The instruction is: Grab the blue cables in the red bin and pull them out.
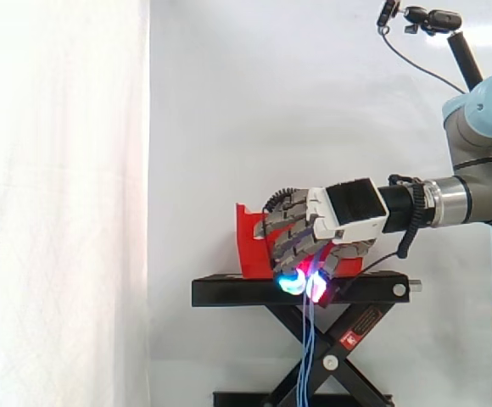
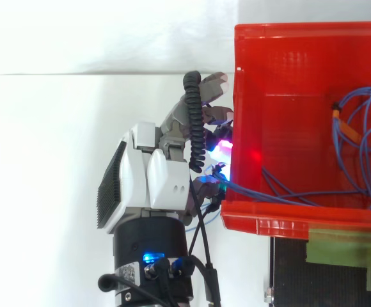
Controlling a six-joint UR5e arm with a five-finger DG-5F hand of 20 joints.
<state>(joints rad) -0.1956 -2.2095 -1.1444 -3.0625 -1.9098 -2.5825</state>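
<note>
The red bin [image 2: 300, 220] stands level on the black stand [image 1: 229, 292]. Loops of thin blue cables [image 2: 363, 153] lie inside it at the right, and some strands run across the floor and over the bin's left wall. My hand [image 2: 160, 182] sits just outside that wall with its fingers curled round those strands. In the side view the hand [image 1: 348, 212] is in front of the bin [image 1: 250, 246], its fingertips [image 1: 293, 284] glowing cyan and magenta. From them the blue cables [image 1: 308, 352] hang straight down past the stand's edge.
An orange tag [image 2: 342, 125] sits on one cable inside the bin. The stand rests on a black scissor lift [image 1: 339, 356]. A black pole with a camera [image 1: 433, 19] rises at the right, behind the arm. A white curtain closes off the back and left.
</note>
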